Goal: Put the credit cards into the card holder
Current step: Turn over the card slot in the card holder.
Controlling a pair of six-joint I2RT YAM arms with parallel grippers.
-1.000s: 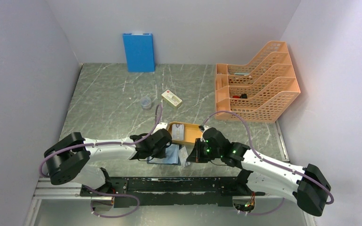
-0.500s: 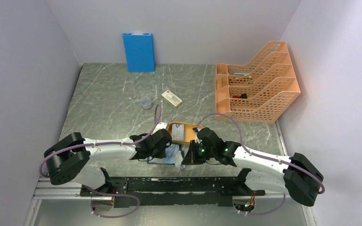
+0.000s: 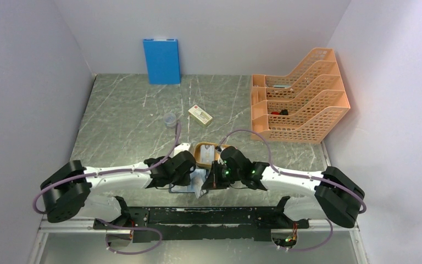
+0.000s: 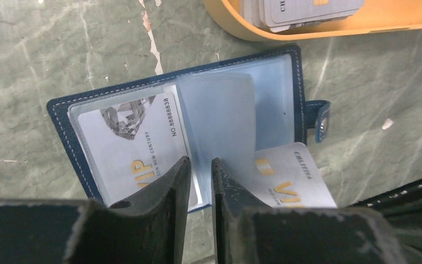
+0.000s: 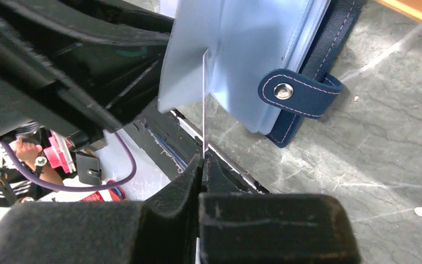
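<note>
We have one card [image 4: 132,143] sleeved in the card holder [image 4: 269,99] on the surface [image 4: 60,49], a second card [image 4: 286,176] pinched by the right claw [image 5: 202,162] at five o'clock, left claw [image 4: 200,170] slightly spread, more credit cards [image 4: 302,11] at twelve.

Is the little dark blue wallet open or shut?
Open. The card holder lies spread flat, pale blue inside showing, a card tucked in one side, snap tab unfastened.
</note>
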